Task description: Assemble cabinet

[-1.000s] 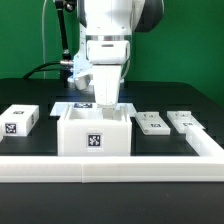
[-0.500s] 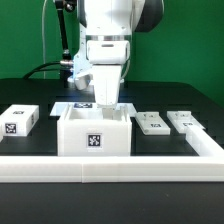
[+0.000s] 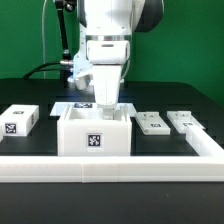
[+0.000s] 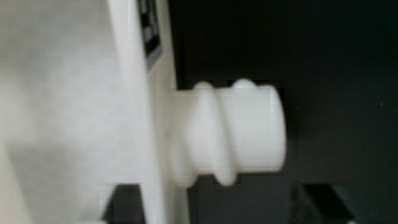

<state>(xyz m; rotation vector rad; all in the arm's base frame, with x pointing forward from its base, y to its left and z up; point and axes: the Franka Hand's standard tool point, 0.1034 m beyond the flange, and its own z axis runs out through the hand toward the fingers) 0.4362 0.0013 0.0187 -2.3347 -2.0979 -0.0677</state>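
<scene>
- The claw (image 3: 107, 98) hangs straight down over the rear wall of the open box (image 3: 94, 138), which sits mid-tabletop (image 3: 30, 95) with its tagged front toward the exterior view.
- The fingertips drop out of sight behind the box's front wall in that view, so the claw is not beside the box but astride its rear wall, one finger inside and one behind it.
- From the wrist, the claw (image 4: 226, 205) reads as released: two dark fingertips (image 4: 125, 205) stand well apart, and nothing is pinched between them.
- Between them lie the edge of a white wall (image 4: 71, 120) and a round knob (image 4: 231, 130) jutting from it. The knob's axis runs across the gap, from one fingertip toward the other.
- The fingertip on the knob's side stands just clear of the knob's end. The other sits against or just by the wall, and contact cannot be told.
- My reading is that the coming move turns on this: closing would bear on wall and knob together, along the knob's axis.
- Loose parts wait untouched: a tagged block (image 3: 20, 121) at the exterior view's left, a near panel (image 3: 152, 123) and a far panel (image 3: 186, 120) flat at its right.
- The marker board (image 3: 66, 106) lies behind the box, and a white rail (image 3: 150, 168) fences the front.
</scene>
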